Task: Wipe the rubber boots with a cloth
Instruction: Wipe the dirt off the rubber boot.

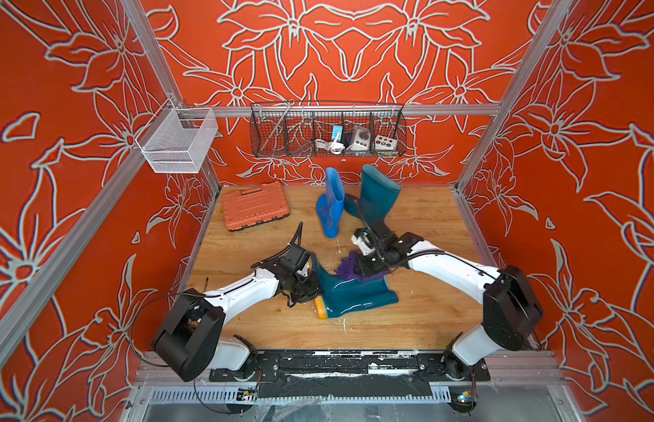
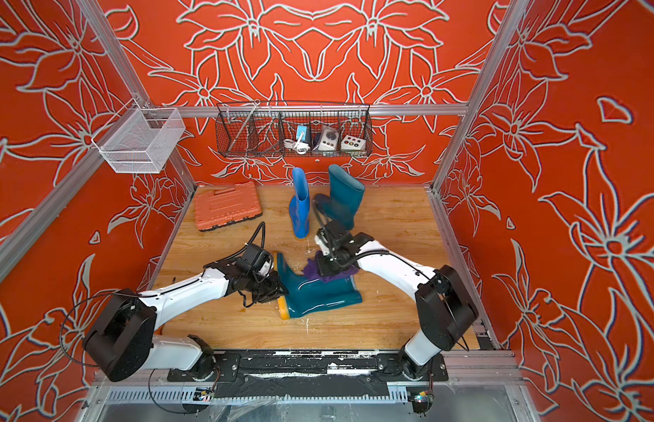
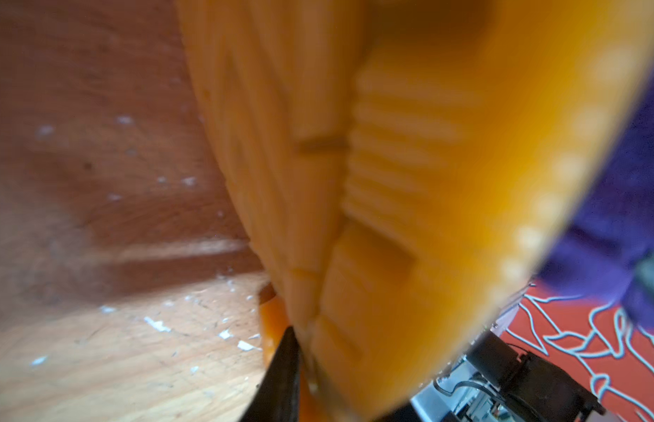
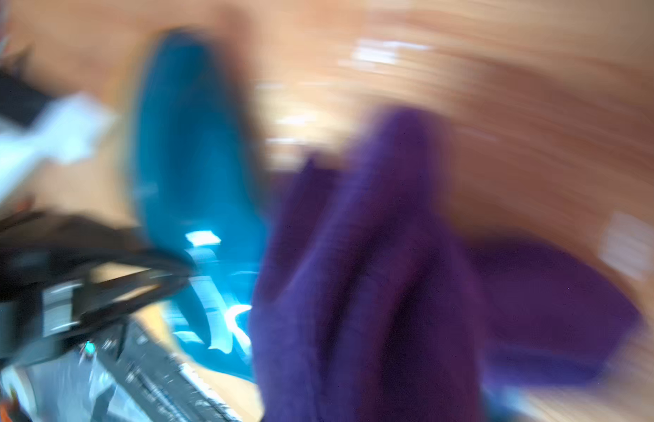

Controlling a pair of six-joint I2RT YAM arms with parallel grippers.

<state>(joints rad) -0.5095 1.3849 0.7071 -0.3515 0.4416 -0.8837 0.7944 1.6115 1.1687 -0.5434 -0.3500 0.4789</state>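
Observation:
A dark teal rubber boot [image 1: 354, 296] [image 2: 318, 292] lies on its side at the front centre of the wooden table. My left gripper [image 1: 316, 288] [image 2: 281, 286] is at its yellow-orange sole [image 3: 409, 182], which fills the left wrist view. One dark finger [image 3: 281, 376] presses against the sole's edge. My right gripper [image 1: 365, 265] is shut on the purple cloth [image 1: 349, 266] [image 4: 373, 274] and holds it on the boot's shaft. The cloth hides its fingers. Further back stand a slim bright blue boot [image 1: 331, 204] and a second dark teal boot [image 1: 376, 197].
A flat orange tool case [image 1: 254, 206] lies at the back left of the table. A black wire basket [image 1: 327, 129] with small devices hangs on the back wall. A white mesh basket [image 1: 179, 140] hangs from the left rail. White flecks dot the wood.

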